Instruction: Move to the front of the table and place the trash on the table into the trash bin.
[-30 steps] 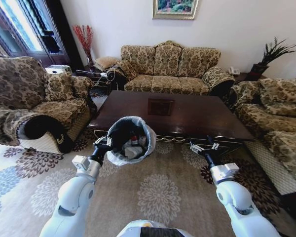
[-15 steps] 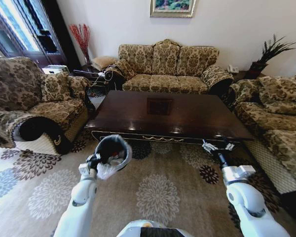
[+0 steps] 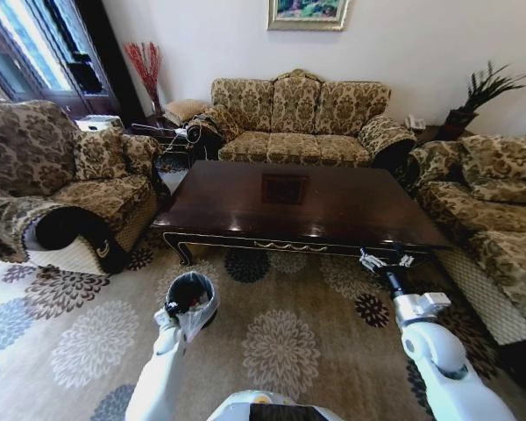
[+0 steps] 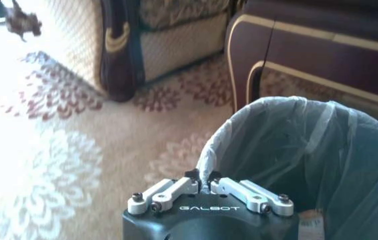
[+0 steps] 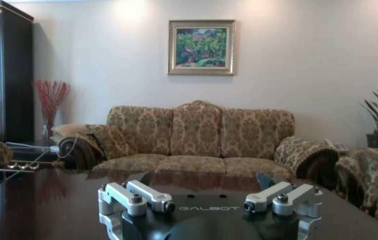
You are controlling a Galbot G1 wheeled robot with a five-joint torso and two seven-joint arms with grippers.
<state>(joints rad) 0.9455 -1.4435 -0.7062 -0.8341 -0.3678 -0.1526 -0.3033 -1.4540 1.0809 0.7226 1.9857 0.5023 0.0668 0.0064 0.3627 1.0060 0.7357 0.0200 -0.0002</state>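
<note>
Gripping the folded-over rim of the small round black trash bin (image 3: pixel 191 296) with its translucent white plastic liner, the left gripper (image 4: pixel 204 186) has its two fingers pinched tight together on the bag's edge. From that gripper, the large rectangular dark glossy mahogany table (image 3: pixel 300 204), with its carved gold-trimmed apron, stands just ahead and to the right, its near corner close beside the bin. A brown floral-patterned armchair (image 3: pixel 63 189) sits ahead to the left, and the beige carpet with flower medallions (image 3: pixel 285 351) spreads underneath. The bin hangs low over this carpet, mouth tilted toward the table. Over at the table's near right corner, the right gripper (image 5: pixel 206 200) hovers just above the polished tabletop, fingers spread wide apart and holding nothing.
</note>
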